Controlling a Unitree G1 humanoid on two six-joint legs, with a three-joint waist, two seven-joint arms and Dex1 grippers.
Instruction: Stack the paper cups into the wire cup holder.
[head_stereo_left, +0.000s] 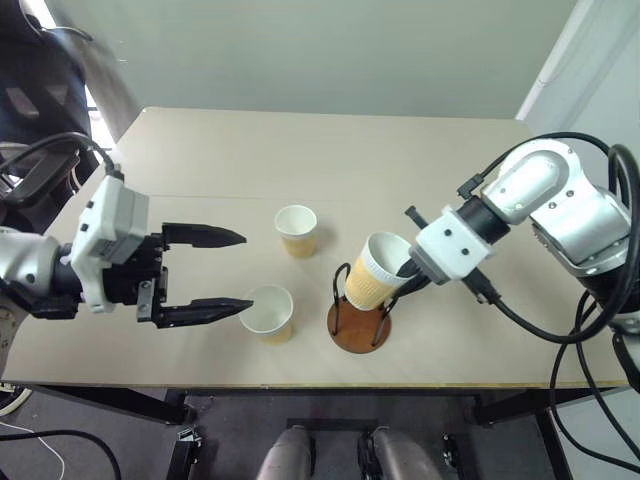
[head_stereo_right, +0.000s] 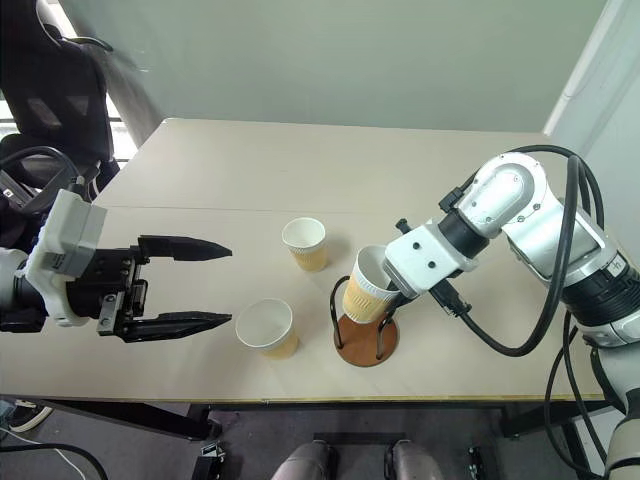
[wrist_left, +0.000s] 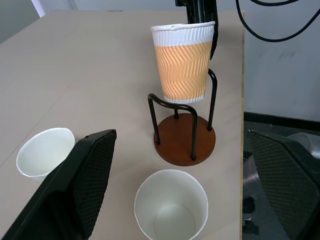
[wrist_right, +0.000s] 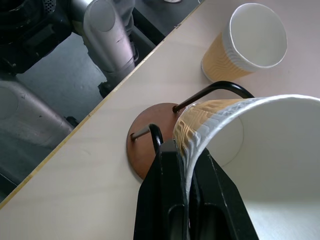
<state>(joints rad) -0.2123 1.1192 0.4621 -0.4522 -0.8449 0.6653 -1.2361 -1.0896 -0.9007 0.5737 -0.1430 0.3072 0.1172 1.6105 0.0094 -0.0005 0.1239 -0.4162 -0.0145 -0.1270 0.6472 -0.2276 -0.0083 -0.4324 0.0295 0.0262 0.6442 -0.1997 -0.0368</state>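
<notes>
Your right tool (head_stereo_left: 408, 268) pinches a cup (head_stereo_left: 375, 271) by its rim, tilted over the wire holder (head_stereo_left: 359, 322). Your left tool (head_stereo_left: 232, 272) is spread wide beside another cup (head_stereo_left: 268, 313) on the desk (head_stereo_left: 420, 170).

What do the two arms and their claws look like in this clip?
Both arms have silver-grey rounded links and a boxy white wrist housing. Black cables loop loosely around the right arm. The left claw has two long black tapered fingers with flat, fine-meshed inner pads. The right claw has the same black fingers.
</notes>
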